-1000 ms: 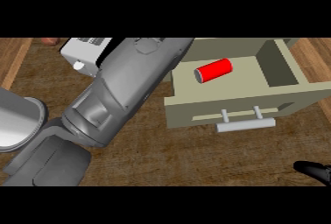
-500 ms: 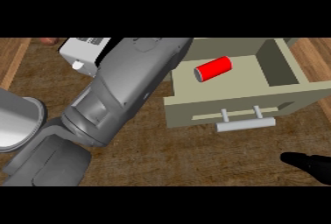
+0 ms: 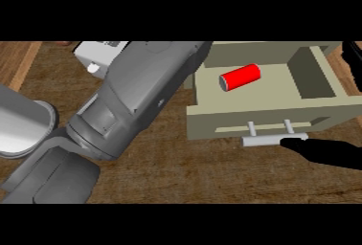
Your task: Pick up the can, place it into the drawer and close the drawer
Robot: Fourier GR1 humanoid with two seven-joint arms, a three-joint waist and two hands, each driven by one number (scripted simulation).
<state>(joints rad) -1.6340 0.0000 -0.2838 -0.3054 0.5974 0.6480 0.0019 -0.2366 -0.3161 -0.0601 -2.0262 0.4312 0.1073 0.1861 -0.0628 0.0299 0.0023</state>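
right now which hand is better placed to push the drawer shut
Right. The right hand reaches the drawer front, its fingers at the handle. The can lies inside. The left arm stretches away beside the drawer, its hand out of view.

A wooden counter fills the view, dark brown with grain running across it, seen from steeply above. Along the left a paler wooden strip slants down toward the edge. At the top, left of the middle, a white box with dark print on its upper face sits on the wood, partly hidden; a small white knob juts from its lower side. At the far left a grey metal cylinder stands on the counter, its round side catching a bright sheen. A small reddish-brown patch shows at the top edge, too little to tell what. The light is even and soft, with faint shadows on the wood.
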